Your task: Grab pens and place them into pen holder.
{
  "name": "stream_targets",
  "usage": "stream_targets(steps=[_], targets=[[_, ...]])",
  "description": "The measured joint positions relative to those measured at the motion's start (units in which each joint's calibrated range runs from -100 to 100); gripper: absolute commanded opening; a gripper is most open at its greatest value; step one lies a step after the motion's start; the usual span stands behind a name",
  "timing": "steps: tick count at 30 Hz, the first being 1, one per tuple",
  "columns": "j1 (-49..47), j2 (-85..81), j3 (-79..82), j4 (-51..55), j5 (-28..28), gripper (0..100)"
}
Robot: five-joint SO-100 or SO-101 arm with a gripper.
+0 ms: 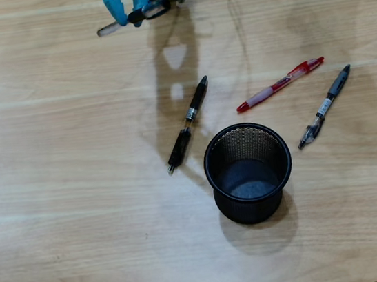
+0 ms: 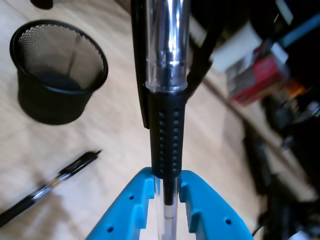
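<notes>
Pens are the matter here, and one clear-barrelled pen with a black rubber grip is clamped in the blue two-finger gripper. In the wrist view its long axis runs straight up the middle, the black grip sleeve just above the blue fingers, which press on the clear barrel from both sides. In the overhead view the same pen lies nearly level, its pale end sticking out to the left of the gripper at the top edge, well up and to the left of the black wire-mesh pen holder.

That cup stands upright on the light wooden table, mouth open to the overhead camera. Just left of the holder lies a black pen with a gold band, its axis slanting from lower left to upper right, the lower tip close to the holder's rim. Above and right of the holder lies a red pen with a translucent barrel, slanting gently up to the right. Farther right of the holder lies a grey-and-black pen, tilted more steeply, with its tip up and right.

The wrist view shows the mesh holder at upper left and one black pen on the table below it. It also shows a blurred clutter of red and dark items past the table's edge.
</notes>
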State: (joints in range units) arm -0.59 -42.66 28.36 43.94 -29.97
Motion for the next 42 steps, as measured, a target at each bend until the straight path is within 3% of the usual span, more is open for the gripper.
stream_targets(steps=[8, 23, 32, 42], targets=[[-6.3, 2.7, 0.0, -9.3, 9.0, 2], [-17.7, 18.9, -4.5, -32.5, 10.1, 2], [-18.7, 29.8, -7.2, -49.0, -3.0, 2], [-18.9, 44.4, -16.9, -50.7, -14.1, 2]])
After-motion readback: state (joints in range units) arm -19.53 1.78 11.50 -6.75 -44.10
